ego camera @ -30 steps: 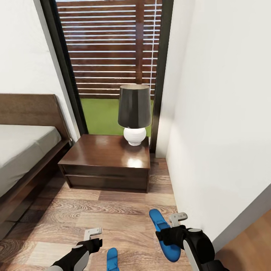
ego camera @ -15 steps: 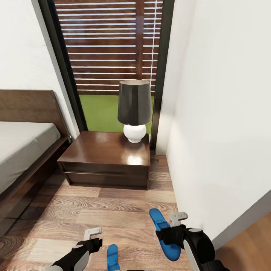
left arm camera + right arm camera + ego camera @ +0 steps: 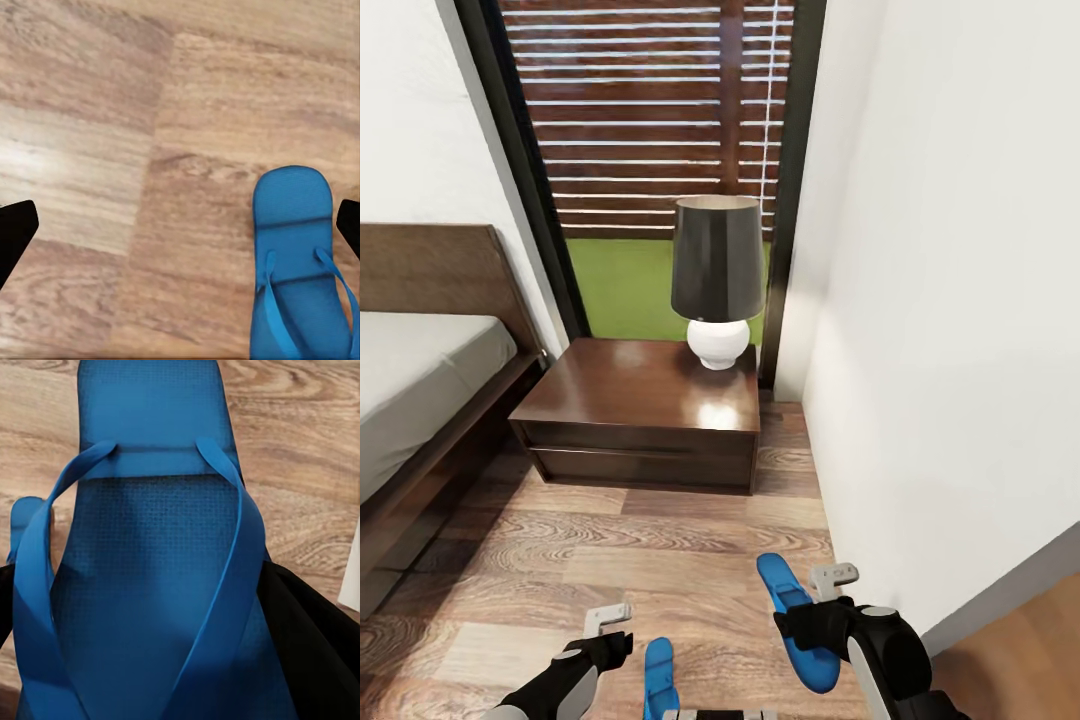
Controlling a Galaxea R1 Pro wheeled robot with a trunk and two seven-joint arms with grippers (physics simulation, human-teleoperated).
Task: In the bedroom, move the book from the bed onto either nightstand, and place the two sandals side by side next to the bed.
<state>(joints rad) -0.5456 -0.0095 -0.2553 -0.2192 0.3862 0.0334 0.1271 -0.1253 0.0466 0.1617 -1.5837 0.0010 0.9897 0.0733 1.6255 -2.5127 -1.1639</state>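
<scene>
The right gripper (image 3: pixel 815 615) is squeezing one blue sandal (image 3: pixel 796 623) at 5 o'clock, low over the floor (image 3: pixel 610 560). The left gripper (image 3: pixel 608 628) is hanging wide open w/ nothing in it. The other sandal (image 3: pixel 657 675) is lying at 6 o'clock, probably flat. The nightstand (image 3: pixel 640 415) w/ a lamp (image 3: pixel 717 280) is sitting ahead, the bed (image 3: pixel 420 390) at 9.

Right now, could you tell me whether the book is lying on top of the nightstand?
No, the nightstand carries just a lamp at its back corner; no book lies on its glossy top.
</scene>
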